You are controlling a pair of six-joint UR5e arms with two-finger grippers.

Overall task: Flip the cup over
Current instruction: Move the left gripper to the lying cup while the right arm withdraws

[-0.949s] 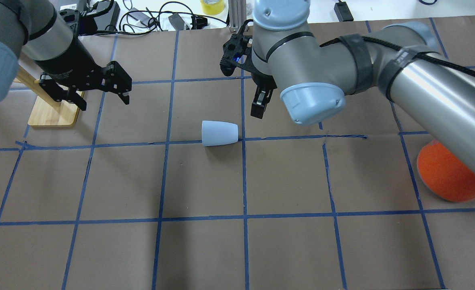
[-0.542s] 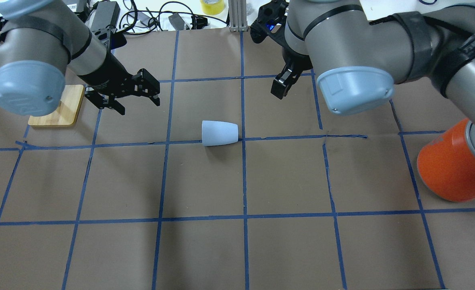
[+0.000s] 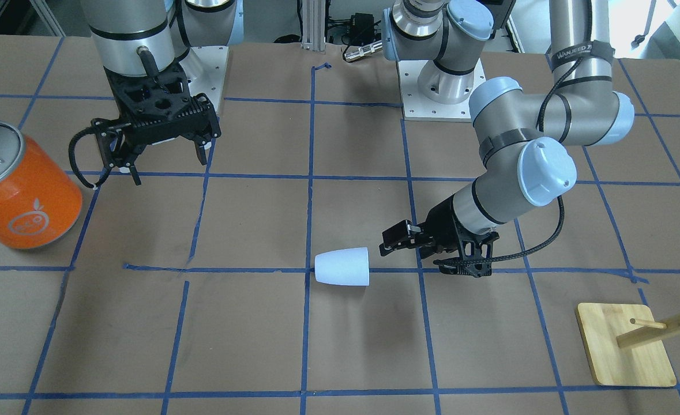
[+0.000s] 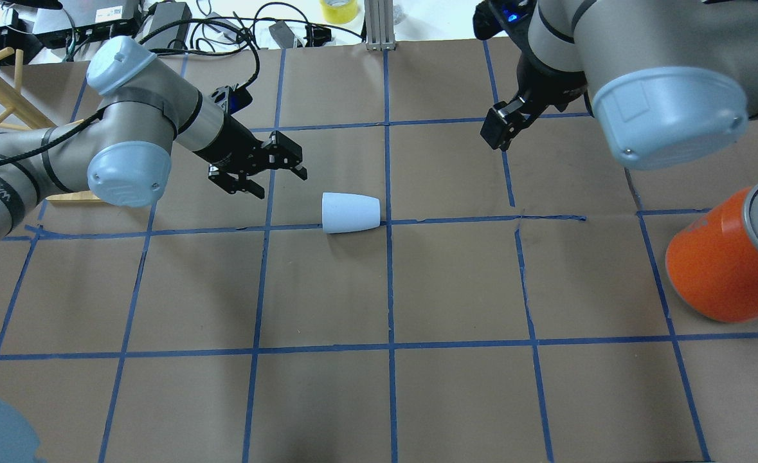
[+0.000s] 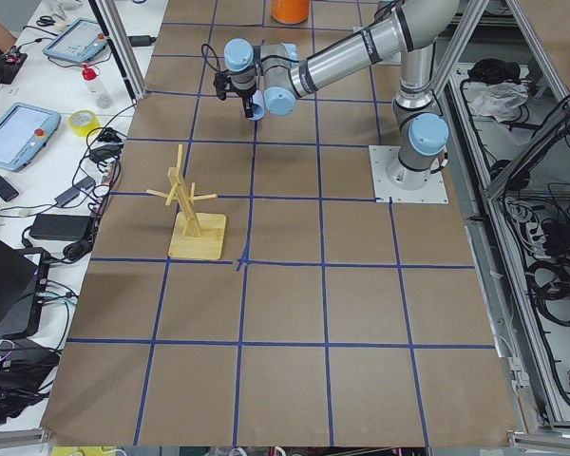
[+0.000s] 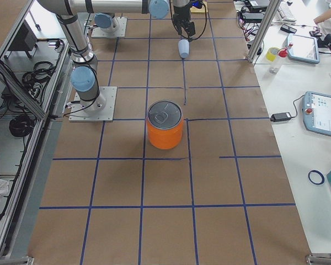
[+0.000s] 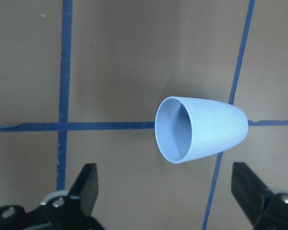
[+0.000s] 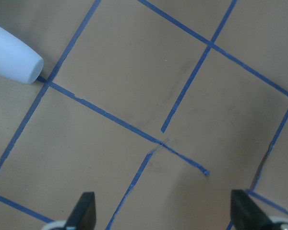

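Where the left gripper [image 4: 281, 185] hangs low, the table [image 4: 456, 289] beneath it is brown paper ruled into squares by blue tape. Past the far edge, cables and a yellow tape roll [image 4: 338, 9] lie on a white bench. Its fingers are spread wide and hold nothing, with the tips just short of the cup [image 4: 351, 213]. The cup lies on its side near the table's middle, across a tape line, its open mouth turned toward that gripper (the wrist view looks straight into it). The right gripper [image 4: 496, 132] hovers nearer the far edge, well apart from the cup, its fingers likewise spread and empty. An orange can [image 4: 719, 270] stands upright on the robot's right and a wooden peg stand [image 3: 625, 346] on its left, both well apart from the cup
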